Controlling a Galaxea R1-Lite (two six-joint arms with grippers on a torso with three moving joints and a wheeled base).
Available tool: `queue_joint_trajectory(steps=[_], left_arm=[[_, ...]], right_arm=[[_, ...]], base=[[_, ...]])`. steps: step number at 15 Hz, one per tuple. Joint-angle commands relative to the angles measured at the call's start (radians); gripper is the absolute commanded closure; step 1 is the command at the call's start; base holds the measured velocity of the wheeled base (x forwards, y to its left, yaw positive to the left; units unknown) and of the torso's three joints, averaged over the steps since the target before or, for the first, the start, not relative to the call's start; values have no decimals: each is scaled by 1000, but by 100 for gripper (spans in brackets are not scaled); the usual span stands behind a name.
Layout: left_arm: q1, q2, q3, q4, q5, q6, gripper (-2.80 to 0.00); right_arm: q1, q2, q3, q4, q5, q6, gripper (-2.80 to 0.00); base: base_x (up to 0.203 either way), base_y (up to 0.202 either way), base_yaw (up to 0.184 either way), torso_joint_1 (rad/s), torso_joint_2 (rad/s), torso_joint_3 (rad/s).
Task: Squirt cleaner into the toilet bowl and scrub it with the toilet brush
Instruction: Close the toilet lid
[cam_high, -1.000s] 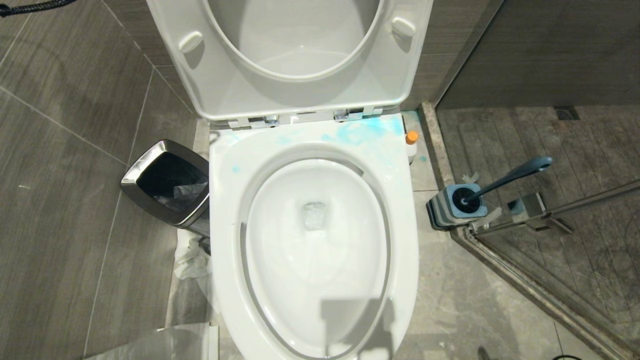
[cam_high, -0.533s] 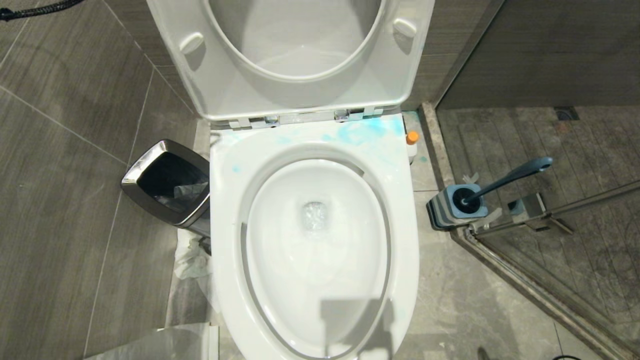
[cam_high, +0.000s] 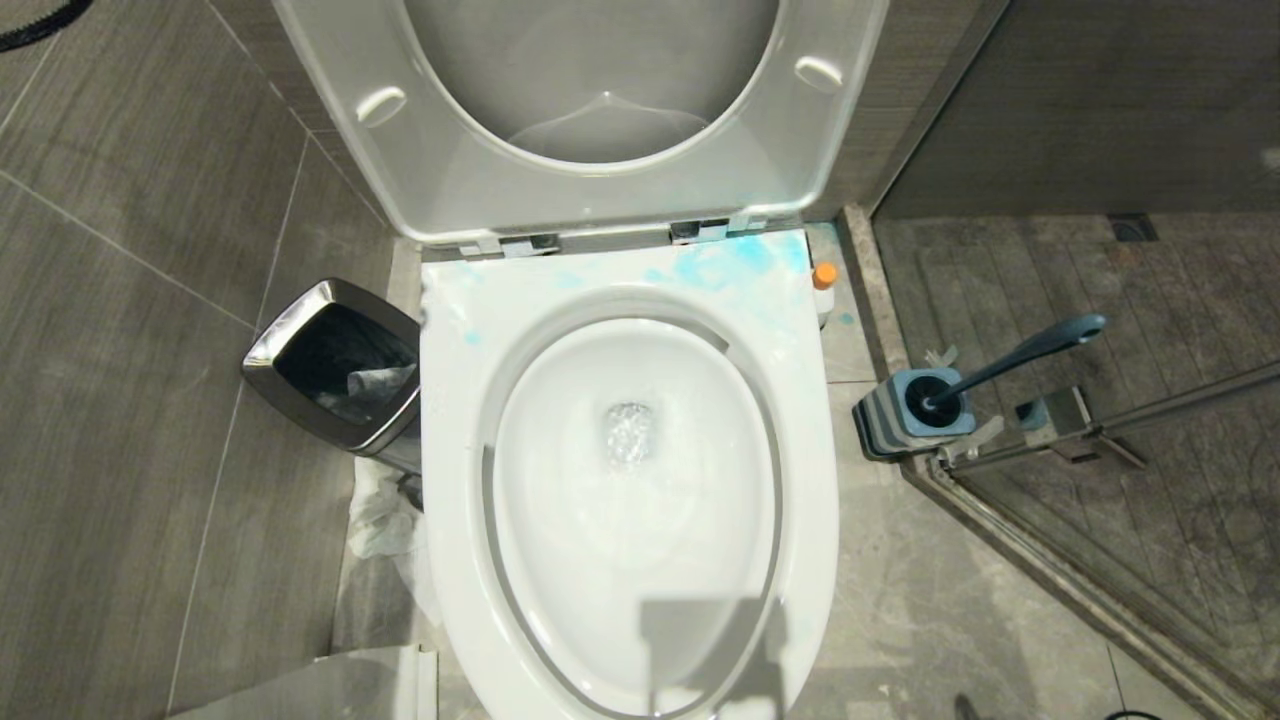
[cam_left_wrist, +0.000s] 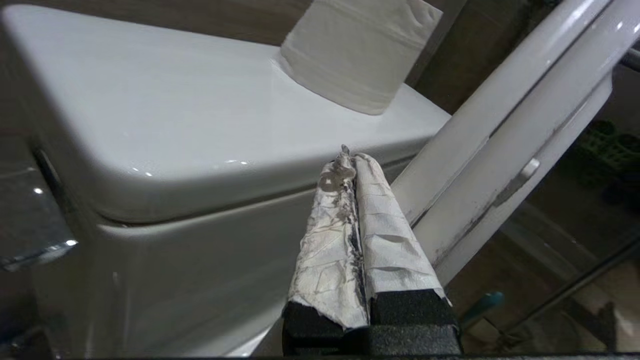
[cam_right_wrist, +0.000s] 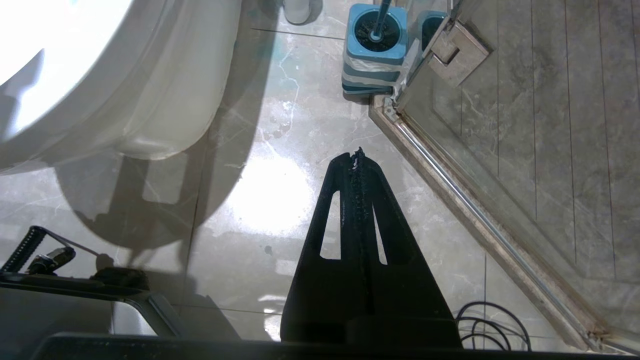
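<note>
Overhead, open toilet bowl (cam_high: 630, 500) with seat and lid (cam_high: 590, 110) raised in front of the cistern, blue cleaner smears (cam_high: 725, 262) across the rim near the hinges. Just beside the bowl on the robot's right, orange-capped cleaner bottle (cam_high: 823, 285) upright on the floor. Further right, at the corner of the glass shower door frame (cam_high: 1050, 440), toilet brush (cam_high: 1010, 360) standing in its blue holder (cam_high: 915, 410), handle tilted away from the bowl. On the robot's left, steel waste bin (cam_high: 335, 365) touching the toilet's side. Up by the cistern (cam_left_wrist: 200, 150), beside the raised lid's edge, left pincer (cam_left_wrist: 350, 159), paper-wrapped tips pressed together, pinching nothing; paper roll (cam_left_wrist: 355, 55) on the cistern top. Well above the floor in front of the toilet, right pincer (cam_right_wrist: 357, 156), likewise pressed together and empty.
</note>
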Motion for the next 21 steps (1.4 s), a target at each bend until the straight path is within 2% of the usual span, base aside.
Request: queue_joint_trajectory(steps=[1,7,10,14,16,17,19,21], left_arm=[[2,-135,94,26,-9,-22,0],[2,-438,310,292,-50,-77,0],[7,-607,418,574,-50,-74,0],[21,-632,565,640,-49,-60,0],[29,-633,544,765,-60,-3,0],[50,-628,518,849,-62,55,0],[101,-589,441,1031,-55,209,0],[139,-538,326,1182,-30,286,0]], right_arm=[[1,1,0,0,1,0,0],[0,1,0,0,1,0,0],[1,1,0,0,1,0,0],[0,1,0,0,1,0,0],[1,1,0,0,1,0,0],[1,1,0,0,1,0,0],[-1,1,0,0,1,0,0],[1,1,0,0,1,0,0]], base=[[0,0,0,0,0,0],[0,0,0,0,0,0],[0,0,0,0,0,0],[0,0,0,0,0,0],[0,0,0,0,0,0],[0,0,0,0,0,0],[0,0,0,0,0,0],[0,0,0,0,0,0]])
